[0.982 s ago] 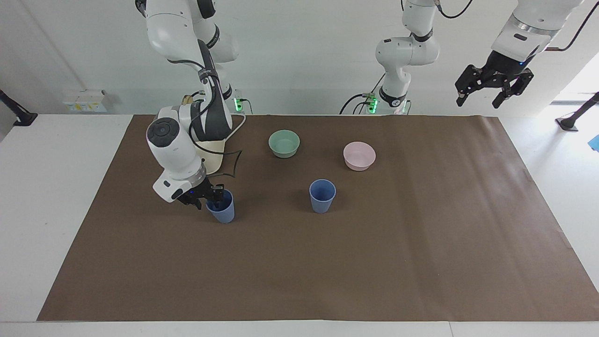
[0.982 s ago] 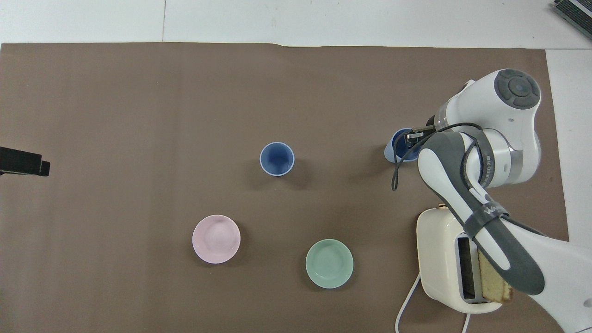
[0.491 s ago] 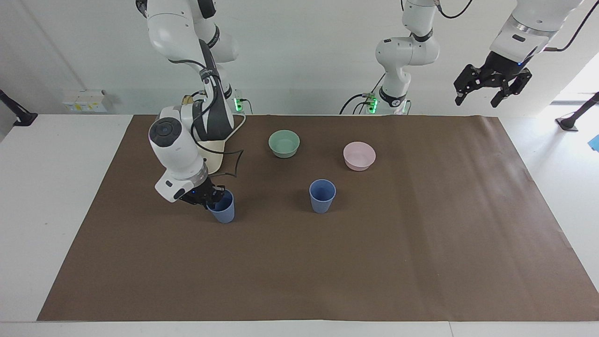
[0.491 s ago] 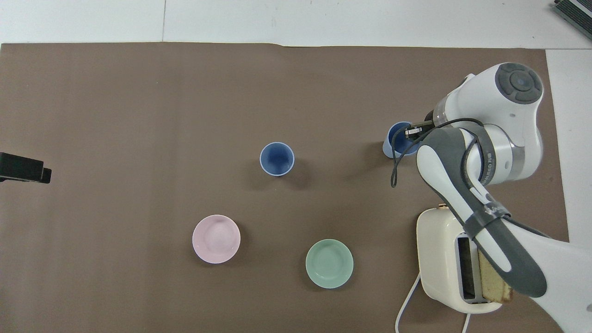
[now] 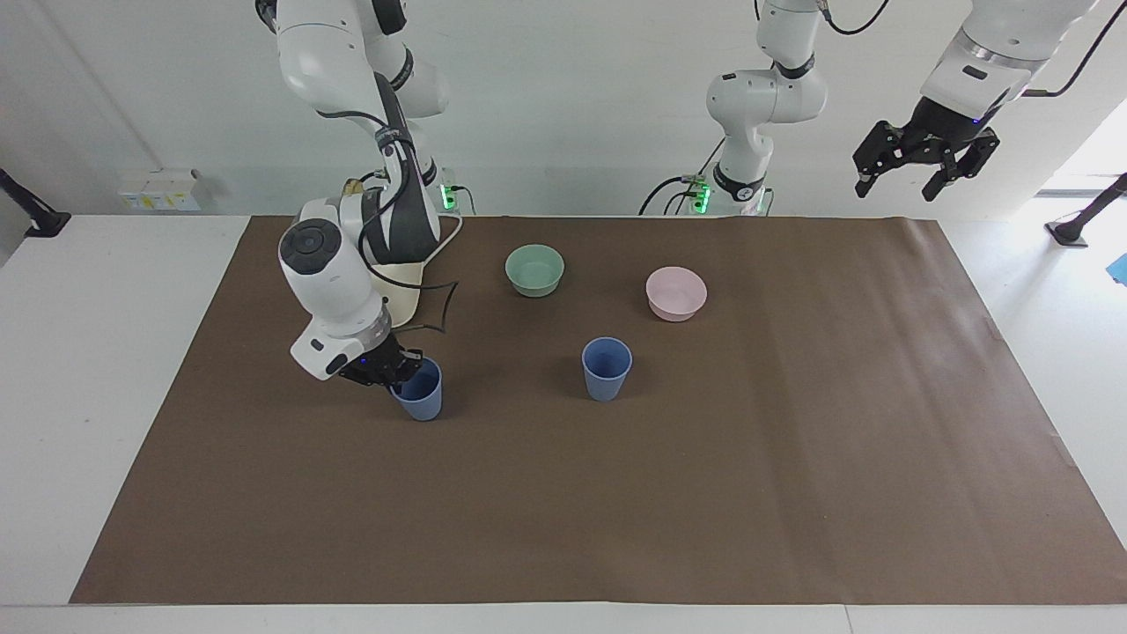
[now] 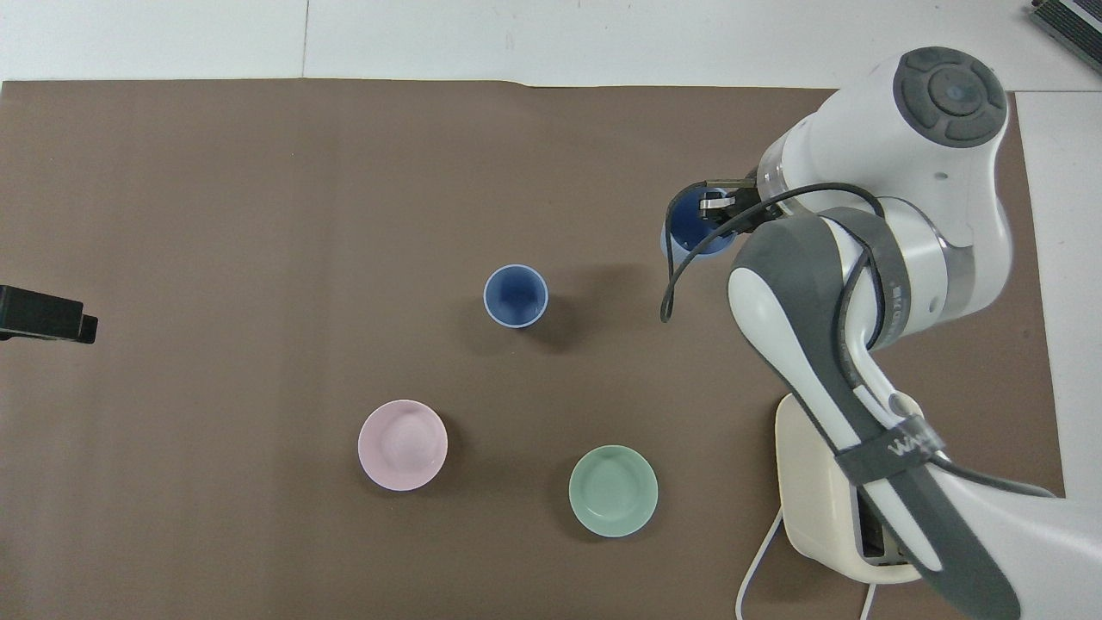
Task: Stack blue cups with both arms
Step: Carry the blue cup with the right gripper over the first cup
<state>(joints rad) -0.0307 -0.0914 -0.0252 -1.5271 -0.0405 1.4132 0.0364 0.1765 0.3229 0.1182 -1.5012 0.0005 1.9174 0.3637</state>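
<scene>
One blue cup [image 5: 421, 392] [image 6: 689, 231] is held in the air toward the right arm's end of the table. My right gripper [image 5: 401, 370] [image 6: 716, 205] is shut on its rim, with one finger inside the cup. Its base is off the mat. The other blue cup [image 5: 607, 370] [image 6: 516, 295] stands upright and free near the middle of the mat. My left gripper [image 5: 920, 167] [image 6: 47, 314] hangs open, high over the left arm's end of the table, and waits.
A green bowl [image 5: 534, 269] [image 6: 613, 491] and a pink bowl [image 5: 675, 293] [image 6: 403, 445] sit nearer to the robots than the free cup. A cream toaster [image 5: 401, 304] [image 6: 814, 508] stands under the right arm. A brown mat [image 5: 704, 493] covers the table.
The right gripper's fingers closed on the cup's rim. In the overhead view the arm and the cup have shifted toward the middle cup. The left gripper barely moved.
</scene>
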